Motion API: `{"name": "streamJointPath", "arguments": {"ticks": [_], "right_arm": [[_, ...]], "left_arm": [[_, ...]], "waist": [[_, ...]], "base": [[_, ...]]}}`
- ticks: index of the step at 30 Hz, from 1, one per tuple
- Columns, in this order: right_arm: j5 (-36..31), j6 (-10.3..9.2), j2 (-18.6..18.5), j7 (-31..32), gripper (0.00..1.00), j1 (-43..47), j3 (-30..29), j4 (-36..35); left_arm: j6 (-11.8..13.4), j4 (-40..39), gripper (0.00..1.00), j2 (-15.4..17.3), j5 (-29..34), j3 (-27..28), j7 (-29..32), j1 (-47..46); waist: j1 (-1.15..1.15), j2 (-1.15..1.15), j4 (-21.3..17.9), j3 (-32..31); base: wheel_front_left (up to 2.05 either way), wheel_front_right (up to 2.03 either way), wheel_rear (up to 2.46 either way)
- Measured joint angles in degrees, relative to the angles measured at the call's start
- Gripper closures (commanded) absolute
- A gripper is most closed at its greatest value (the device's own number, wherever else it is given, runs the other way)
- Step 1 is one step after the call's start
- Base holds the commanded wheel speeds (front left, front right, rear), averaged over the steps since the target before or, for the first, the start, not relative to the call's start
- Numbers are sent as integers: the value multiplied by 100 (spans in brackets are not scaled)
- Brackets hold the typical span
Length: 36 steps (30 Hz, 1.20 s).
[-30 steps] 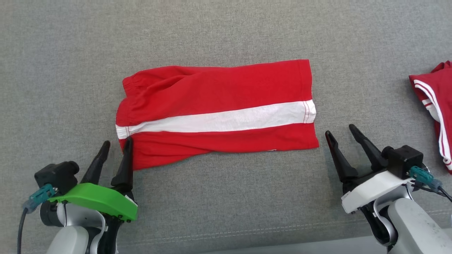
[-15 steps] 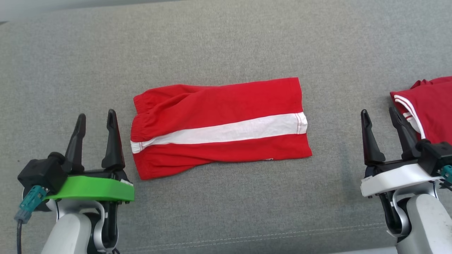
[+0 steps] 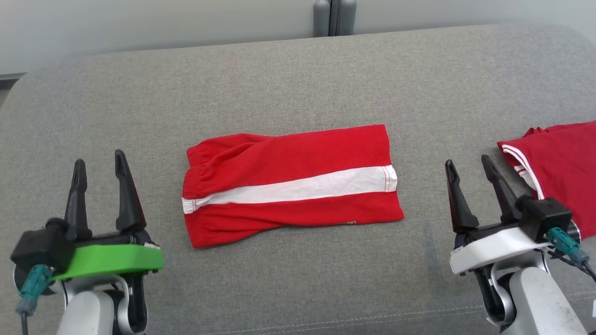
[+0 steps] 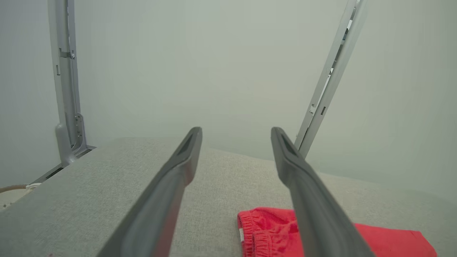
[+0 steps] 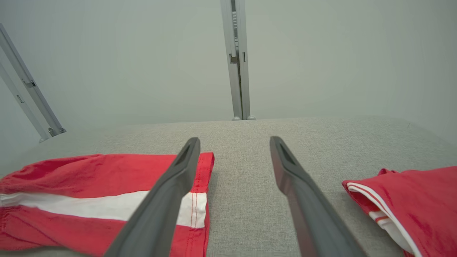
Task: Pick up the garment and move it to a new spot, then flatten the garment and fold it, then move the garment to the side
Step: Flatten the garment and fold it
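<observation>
**Folded red garment flat on the tabletop, both claws spread and holding nothing**

We see the red jersey garment with a broad white stripe (image 3: 288, 186) lying in the middle of the grey woven-fabric tabletop (image 3: 279, 79). It is folded into a rough oblong. The end toward our left is gathered and puckered like an elastic waistband. The end toward our right is a straight hem with two fine lines of stitching across the white stripe. The cloth lies mostly flat, with soft creases along the near edge and a shallow fold near the gathered end.

Our left claw (image 3: 100, 158) sits near the garment's gathered end, apart from it. Its two long, dark, tapered fingers (image 4: 167, 200) stand wide apart with nothing between them, above a bright green plastic mount (image 3: 111, 258).

Our right claw (image 3: 467, 160), on a white plastic mount (image 3: 493, 249), is likewise spread wide and empty. It sits between the garment's hemmed end and a second red garment with thin white piping (image 3: 558, 167), which lies at the right edge of the tabletop.

The tabletop has a coarse weave and rounded far corners. A pale grey metal post (image 3: 333, 16) rises behind it against a plain pale wall.
</observation>
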Motion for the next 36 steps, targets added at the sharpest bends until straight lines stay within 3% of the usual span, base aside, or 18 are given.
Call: {"name": "streamJointPath", "arguments": {"ticks": [4,11,23,26,36], "right_arm": [[-67,0,57,-2,0,118,43,91],[-303,0,111,8,0,254,15,140],[-382,0,172,105,0,327,-26,36],[-370,0,111,163,0,296,9,13],[153,0,-413,638,0,-107,667,411]], "left_arm": [[-125,192,0,-12,550,34,-1,289],[-127,536,0,77,1198,-236,-1,517],[-231,814,0,58,1127,-352,2,424],[-355,882,0,57,1126,-489,121,309],[-805,1323,0,-85,655,-895,1439,-106]], "waist": [[0,0,-27,-68],[0,0,17,-141],[0,0,151,-148],[0,0,177,-84],[1,0,272,341]], "base": [[0,0,0],[0,0,0],[0,0,0],[0,0,0],[0,0,0]]}}
